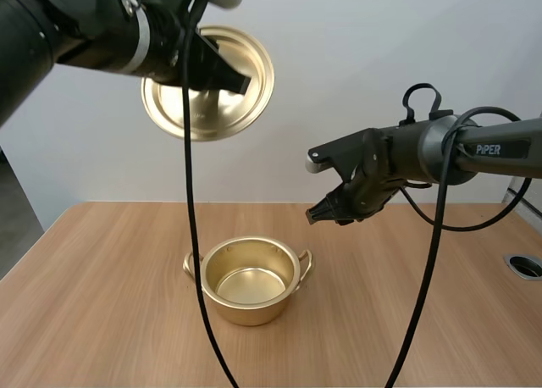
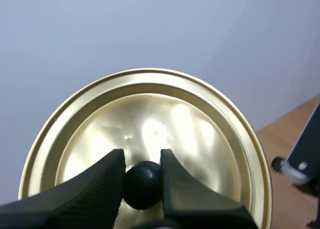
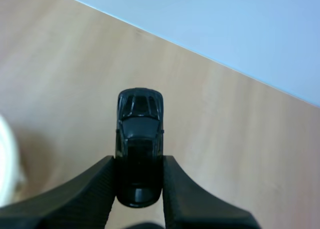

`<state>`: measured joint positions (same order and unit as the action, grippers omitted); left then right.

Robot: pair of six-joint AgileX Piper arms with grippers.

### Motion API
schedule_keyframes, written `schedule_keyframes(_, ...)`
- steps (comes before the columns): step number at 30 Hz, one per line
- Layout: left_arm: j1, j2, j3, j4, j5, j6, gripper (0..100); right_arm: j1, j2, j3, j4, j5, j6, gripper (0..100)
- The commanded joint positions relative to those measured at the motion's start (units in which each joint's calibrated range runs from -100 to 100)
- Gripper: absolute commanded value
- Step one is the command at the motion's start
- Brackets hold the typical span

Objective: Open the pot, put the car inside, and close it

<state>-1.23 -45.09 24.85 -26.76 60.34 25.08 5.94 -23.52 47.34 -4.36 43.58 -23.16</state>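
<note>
The right gripper (image 3: 139,164) is clamped on the car (image 3: 140,124), pinching its flanks near one end while the other end sticks out past the tips. The car is small, black, hard and glossy. I judge it light and stiff but slippery, so this grip across the body is the right hold. A short drop onto metal should not hurt it. In the high view this gripper hangs above the table (image 1: 102,303), up and to the right of the pot (image 1: 251,241) and not yet over its mouth. The pot stands open and empty. The left gripper (image 2: 141,161) is closed on the black knob (image 2: 142,185) of the lid (image 2: 150,114), holding it high and tilted, well clear of the pot. The lid looks thin and light, and the round knob could swivel in the grip.
</note>
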Motion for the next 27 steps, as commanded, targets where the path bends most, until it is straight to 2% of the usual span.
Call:
schedule_keyframes(1,0.03,-0.71,-2.69,-2.79,-0.09,0.02,6,3.43,0.17,-0.46,8.37,0.58,-6.89,0)
schedule_keyframes(4,0.03,-1.01,-6.09,-6.34,0.86,0.02,6,7.48,0.89,-0.61,14.34,4.38,-13.69,0)
schedule_keyframes(7,0.03,-1.01,-9.01,-8.12,4.01,0.02,6,10.09,2.98,-0.61,17.14,8.07,-17.53,0)
schedule_keyframes(13,0.03,-1.01,-10.57,-8.12,9.28,-0.09,6,11.19,7.15,-0.61,18.68,9.76,-18.68,0)
schedule_keyframes(14,0.03,-1.01,-10.57,-8.12,10.44,-0.23,6,11.19,7.61,-0.61,18.77,9.96,-18.79,11)
schedule_keyframes(16,0.03,-1.01,-10.57,-8.12,12.19,-0.72,6,11.19,7.91,-0.61,18.81,9.91,-18.94,56)
schedule_keyframes(18,0.03,-1.01,-10.57,-8.12,12.58,-0.94,6,11.19,7.78,-0.61,18.81,9.58,-18.94,93)
schedule_keyframes(19,0.03,-1.01,-10.57,-8.12,13.00,-1.16,6,11.19,7.78,-0.61,18.54,9.37,-18.60,99)
schedule_keyframes(21,0.03,-1.01,-10.57,-8.12,14.48,-1.16,6,10.49,7.78,-0.61,16.73,9.16,-16.61,90)
schedule_keyframes(23,0.03,-0.75,-10.57,-8.12,15.70,-1.16,6,8.93,7.65,-0.61,14.58,8.82,-14.43,73)
schedule_keyframes(26,0.03,-0.71,-10.57,-7.80,16.84,-1.67,5,5.45,5.72,-0.61,14.75,6.82,-12.52,47)
schedule_keyframes(27,0.03,-0.58,-10.57,-7.72,17.41,-1.98,4,4.00,4.51,-0.61,14.91,5.47,-12.17,36)
